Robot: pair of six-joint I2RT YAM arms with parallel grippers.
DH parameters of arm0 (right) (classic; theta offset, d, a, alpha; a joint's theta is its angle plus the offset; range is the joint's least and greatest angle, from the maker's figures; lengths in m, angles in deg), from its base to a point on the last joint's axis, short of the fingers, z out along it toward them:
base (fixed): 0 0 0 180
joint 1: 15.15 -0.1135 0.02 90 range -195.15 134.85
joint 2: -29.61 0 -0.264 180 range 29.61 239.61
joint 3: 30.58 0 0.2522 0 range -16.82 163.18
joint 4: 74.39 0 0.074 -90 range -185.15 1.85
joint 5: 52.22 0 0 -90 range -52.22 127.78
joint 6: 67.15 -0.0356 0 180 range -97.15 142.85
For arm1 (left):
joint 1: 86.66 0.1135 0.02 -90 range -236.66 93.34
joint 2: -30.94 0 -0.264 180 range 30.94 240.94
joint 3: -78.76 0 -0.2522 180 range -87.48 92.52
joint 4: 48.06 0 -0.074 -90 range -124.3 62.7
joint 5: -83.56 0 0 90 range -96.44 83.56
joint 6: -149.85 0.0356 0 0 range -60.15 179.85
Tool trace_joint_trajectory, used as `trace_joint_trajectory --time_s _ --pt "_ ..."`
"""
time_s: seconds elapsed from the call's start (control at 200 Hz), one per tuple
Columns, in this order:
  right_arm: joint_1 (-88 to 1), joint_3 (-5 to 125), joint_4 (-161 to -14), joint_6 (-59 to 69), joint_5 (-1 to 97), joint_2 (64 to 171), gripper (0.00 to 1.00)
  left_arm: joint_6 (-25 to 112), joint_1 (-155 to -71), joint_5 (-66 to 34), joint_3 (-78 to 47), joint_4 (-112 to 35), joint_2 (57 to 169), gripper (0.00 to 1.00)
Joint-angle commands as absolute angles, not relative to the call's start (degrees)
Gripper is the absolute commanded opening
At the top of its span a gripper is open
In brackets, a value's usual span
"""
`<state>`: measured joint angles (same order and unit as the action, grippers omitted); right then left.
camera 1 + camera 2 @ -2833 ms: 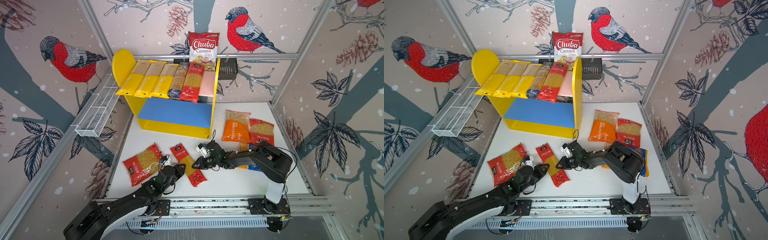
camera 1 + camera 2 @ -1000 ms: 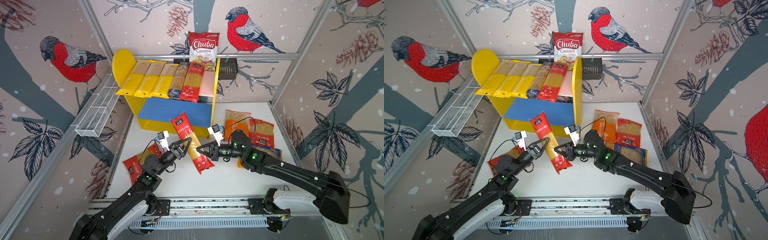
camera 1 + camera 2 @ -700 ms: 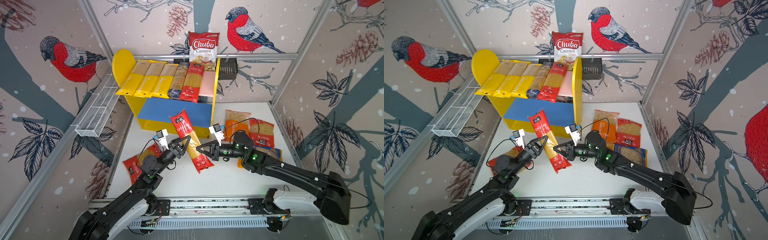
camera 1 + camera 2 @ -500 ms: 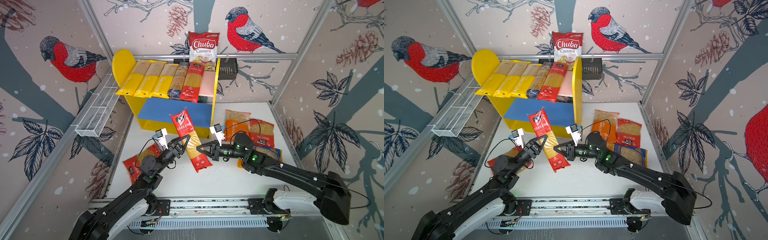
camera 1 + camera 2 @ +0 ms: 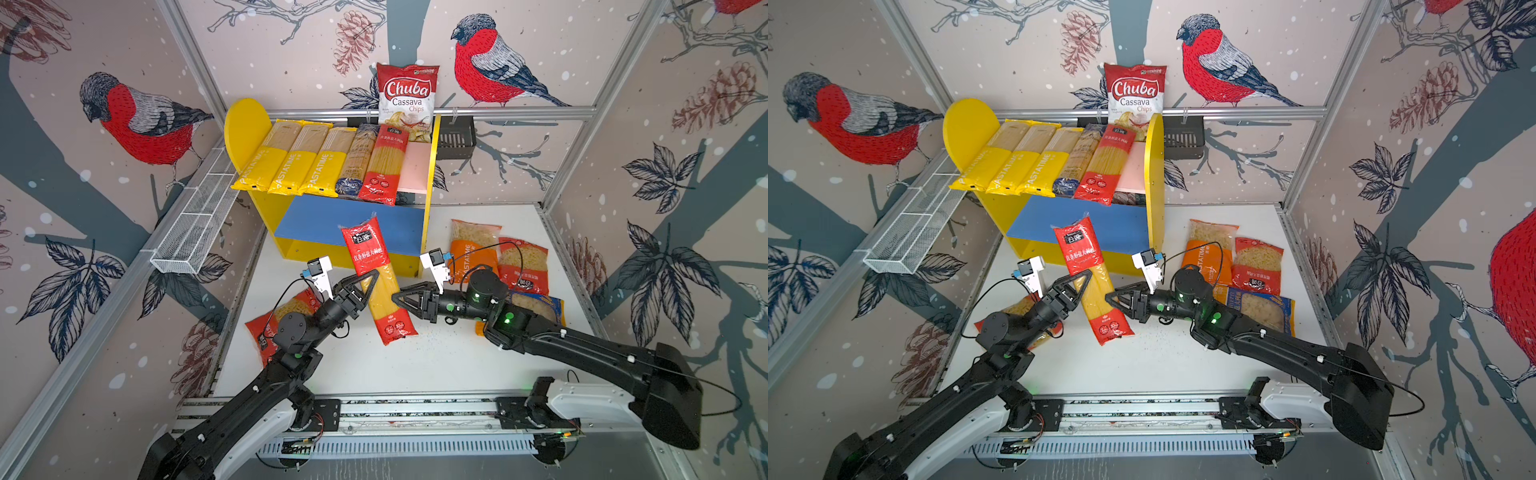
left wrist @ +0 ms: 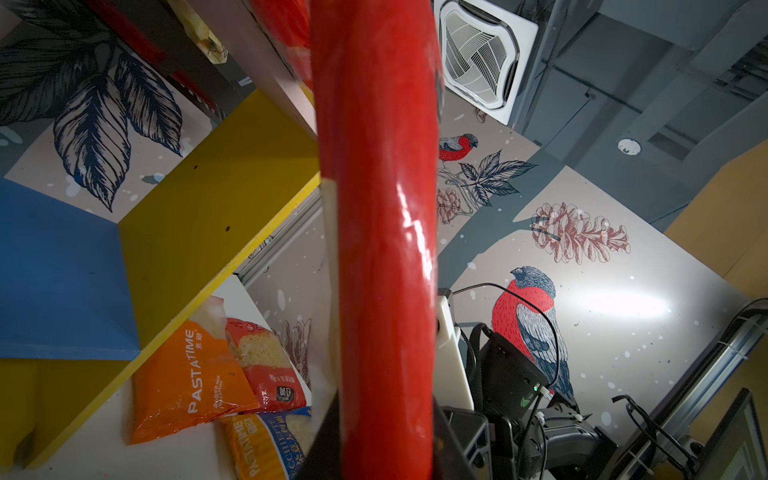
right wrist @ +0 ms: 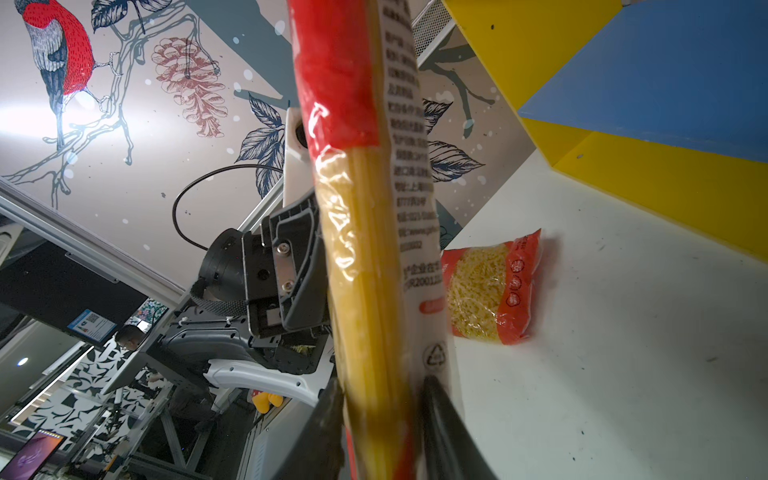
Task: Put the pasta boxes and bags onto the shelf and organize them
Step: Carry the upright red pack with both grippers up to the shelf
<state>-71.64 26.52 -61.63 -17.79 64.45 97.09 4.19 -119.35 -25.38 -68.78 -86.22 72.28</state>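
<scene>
Holding the red spaghetti pack (image 5: pixel 376 276) tilted at frame centre in both top views, the left gripper (image 5: pixel 368 286) is clamped on the pack's middle. The pack's red top end points up at the blue lower board (image 5: pixel 324 220) of the shelf (image 5: pixel 432 174). Its bottom end hangs well clear of the white table (image 5: pixel 415 365).

The right gripper (image 5: pixel 399 297) comes in from the right, tips at the pack's right edge. The right wrist view has the pack between its fingers (image 7: pixel 444 424); cannot tell if they press it or sit loose.

On the shelf's pink upper board (image 5: pixel 415 170), upper centre, lie side by side:
- three yellow PASTATIME packs (image 5: pixel 293 162)
- a blue-labelled spaghetti pack (image 5: pixel 357 162)
- a second red pack (image 5: pixel 386 166)

On the table at right of frame:
- the orange macaroni bag (image 5: pixel 473 249), touching the red macaroni bag (image 5: pixel 521 266)
- the blue-orange bag (image 5: pixel 536 303), just below them, partly under the right arm

A left red bag (image 5: pixel 286 311) lies under the left arm. The Chuba chips bag (image 5: pixel 407 97) stands behind the shelf.
</scene>
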Motion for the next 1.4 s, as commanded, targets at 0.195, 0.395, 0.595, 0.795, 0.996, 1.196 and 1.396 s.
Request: trace_joint_trajectory --time_s 0.195,0.395,0.595,0.795,0.996,1.196,1.396 --pt "-72.1 26.2 -60.9 -16.3 62.8 96.1 0.52 6.4 -119.3 -24.7 -64.1 -91.1 72.4 0.02" --pt "-71.9 25.2 -61.6 -15.5 62.4 95.5 0.64 8.2 -119.3 -24.8 -56.6 -87.3 75.1 0.02" --pt "-70.5 24.4 -57.1 -16.2 64.7 95.1 0.68 8.7 -118.7 -27.3 -44.7 -80.6 82.2 0.02" --pt "-68.5 28.7 -50.3 -18.5 65.3 97.0 0.59 3.9 -113.4 -30.2 -33.5 -72.4 90.7 0.02" --pt "-67.5 33.5 -50.3 -18.9 64.9 98.7 0.46 2.2 -111.1 -33.5 -24.7 -66.9 96.4 0.04" --pt "-66.8 34.7 -49.0 -19.8 62.7 99.1 0.48 1.5 -110.2 -34.8 -21.9 -65.5 99.1 0.06" --pt "-65.7 34.4 -51.3 -20.3 56.3 99.9 0.61 -0.4 -109.6 -36.3 -18.7 -65.5 101.2 0.06"
